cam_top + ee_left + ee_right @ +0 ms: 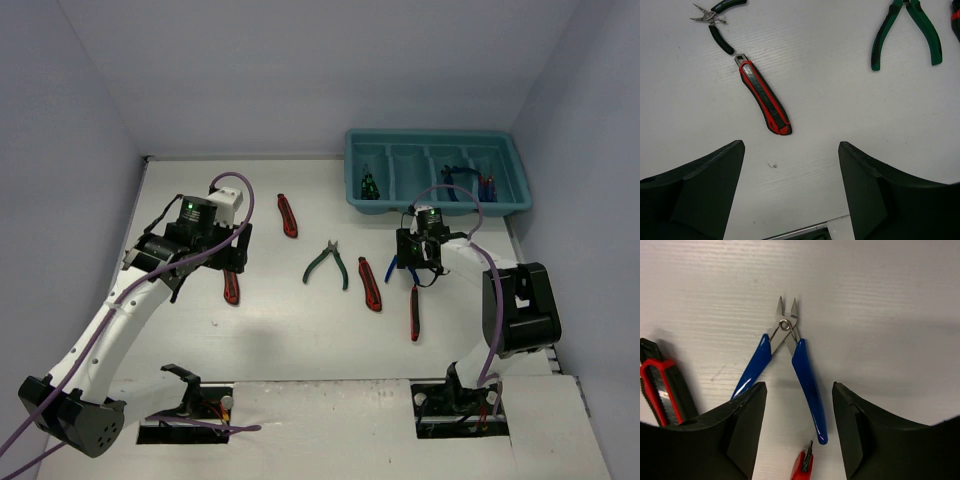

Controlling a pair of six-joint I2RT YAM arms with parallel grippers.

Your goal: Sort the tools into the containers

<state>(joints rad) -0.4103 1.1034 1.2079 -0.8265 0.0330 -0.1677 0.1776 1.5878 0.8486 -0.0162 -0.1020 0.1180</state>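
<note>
My right gripper (416, 262) is open and low over the blue-handled pliers (790, 355), which lie flat with their handles spread. Their right handle lies between my fingertips (752, 410); in the top view only a blue handle (391, 270) shows. My left gripper (790, 165) is open and empty, just short of a red-and-black utility knife (762, 97) that also shows in the top view (231, 288). Green-handled pliers (328, 265) lie mid-table. The teal tray (435, 205) stands at the back right.
More red knives lie on the table (287, 216), (370, 284), (414, 312). Small dark-handled pliers (715, 15) lie beyond the left knife. The tray holds dark screwdrivers (368, 186), blue pliers (455, 178) and a red tool (487, 185).
</note>
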